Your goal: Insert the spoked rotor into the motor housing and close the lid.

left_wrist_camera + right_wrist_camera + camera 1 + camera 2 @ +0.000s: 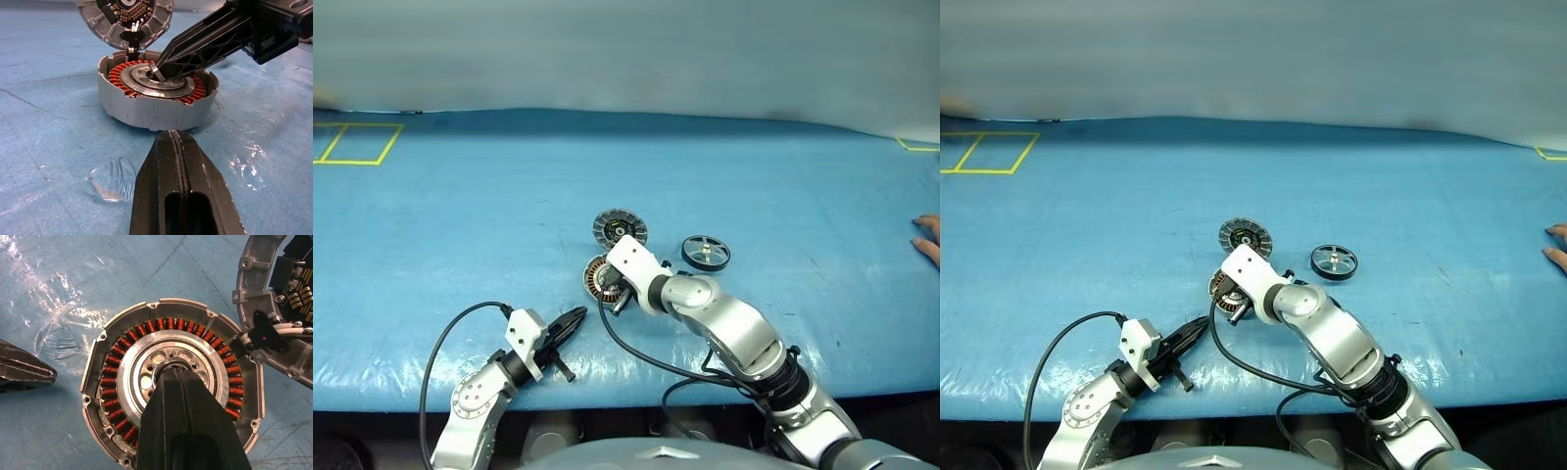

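Rotor [706,253] lying on desk [460,225], right of closed right hand [157,73], which pokes housing [171,382] hub. Left hand [576,321] shut, empty. Best lift clear, open wide, grasp rim squarely.

No readable text, labels, brands or numbers anywhere. Only markings: yellow tape outlines on the blue surface [724,186], no lettering.

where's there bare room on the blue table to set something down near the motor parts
Free: the wide stretch of table between the yellow tape square and the lid, and the far strip behind the parts. Crowded: the middle, where motor housing, lid, spoked rotor and right claw cluster; left claw guards the near edge.
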